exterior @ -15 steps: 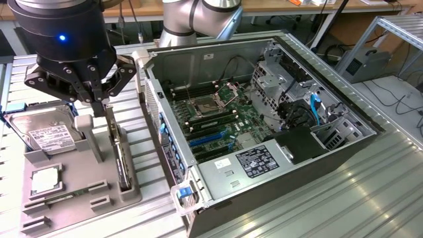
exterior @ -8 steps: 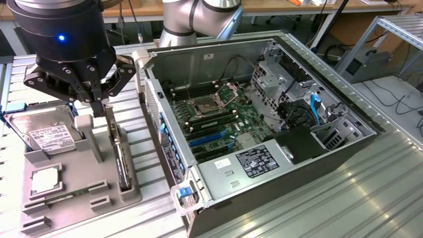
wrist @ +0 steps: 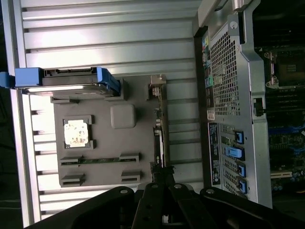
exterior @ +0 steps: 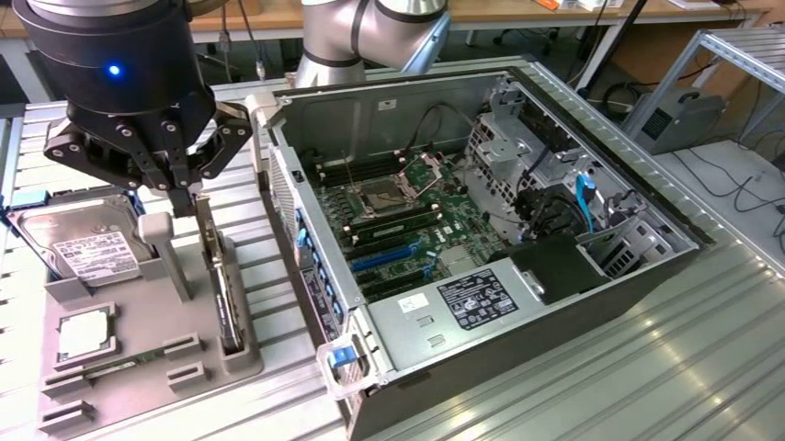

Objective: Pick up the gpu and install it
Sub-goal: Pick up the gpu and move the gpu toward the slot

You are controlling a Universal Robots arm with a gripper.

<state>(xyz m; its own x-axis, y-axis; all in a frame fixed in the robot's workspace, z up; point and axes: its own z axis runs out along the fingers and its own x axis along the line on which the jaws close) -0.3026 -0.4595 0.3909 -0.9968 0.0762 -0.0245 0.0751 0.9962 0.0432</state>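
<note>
Black tool is just above one end of the gpu; the gpu stands on edge in a grey holder on the table, beside the open computer case.

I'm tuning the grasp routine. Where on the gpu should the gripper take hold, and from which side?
Its top long edge, from straight above, pinching across the two flat faces. The gpu stands upright on edge in the gray holder, so only that thin upper edge is free.

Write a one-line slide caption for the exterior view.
Gripper at the gpu standing on edge in the gray fixture, beside the open computer case.
</note>
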